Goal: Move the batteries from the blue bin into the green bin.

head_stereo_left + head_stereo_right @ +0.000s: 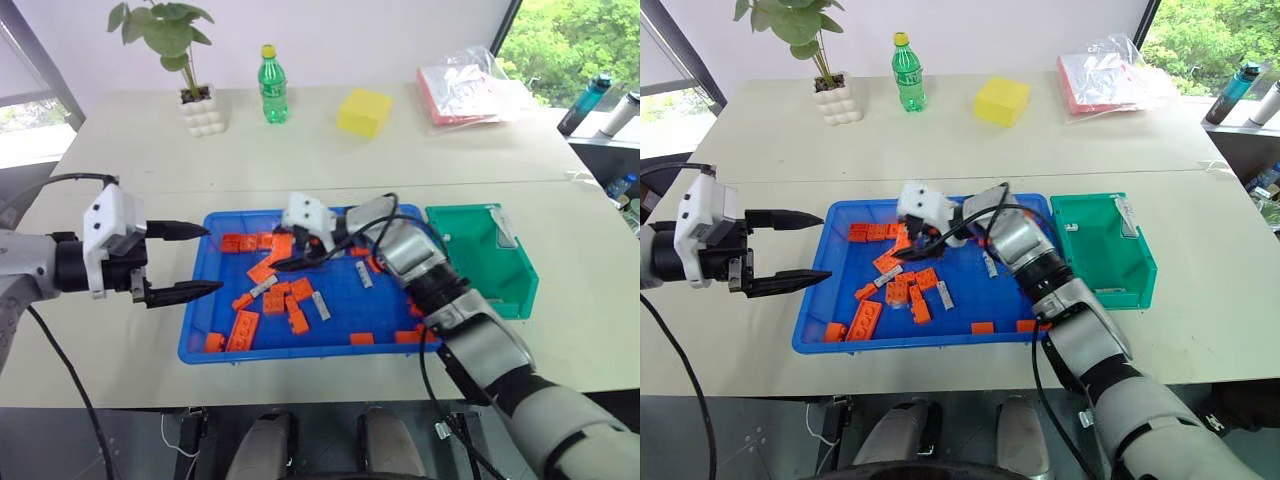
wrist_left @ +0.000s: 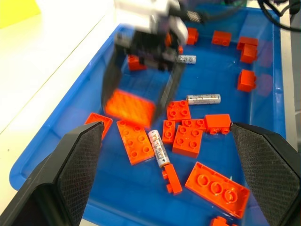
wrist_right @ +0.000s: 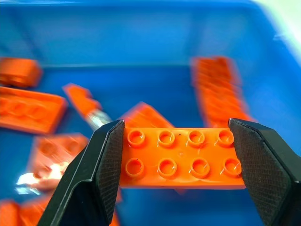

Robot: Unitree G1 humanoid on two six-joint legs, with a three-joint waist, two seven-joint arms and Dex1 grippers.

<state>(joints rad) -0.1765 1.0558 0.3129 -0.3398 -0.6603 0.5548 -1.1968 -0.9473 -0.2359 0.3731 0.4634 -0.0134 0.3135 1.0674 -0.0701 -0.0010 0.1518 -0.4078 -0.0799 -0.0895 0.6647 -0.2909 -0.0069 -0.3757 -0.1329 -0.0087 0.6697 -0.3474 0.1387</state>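
The blue bin (image 1: 350,312) lies in front of me, strewn with orange toy bricks. Silver-grey batteries lie among them: one (image 1: 320,306) mid-tray, one (image 1: 364,274) further right, one (image 2: 159,148) beside a brick. My right gripper (image 1: 290,250) hangs over the tray's back middle part, shut on an orange two-by-four brick (image 3: 181,157), which sits lengthwise between the fingers. My left gripper (image 1: 211,259) hovers open at the tray's left rim, pointing across it, holding nothing. The green bin (image 1: 480,265) stands against the tray's right side.
At the back of the table stand a potted plant (image 1: 195,100), a green bottle (image 1: 272,88), a yellow block (image 1: 364,111) and a clear bag (image 1: 470,88). Black cables loop over my right forearm above the tray.
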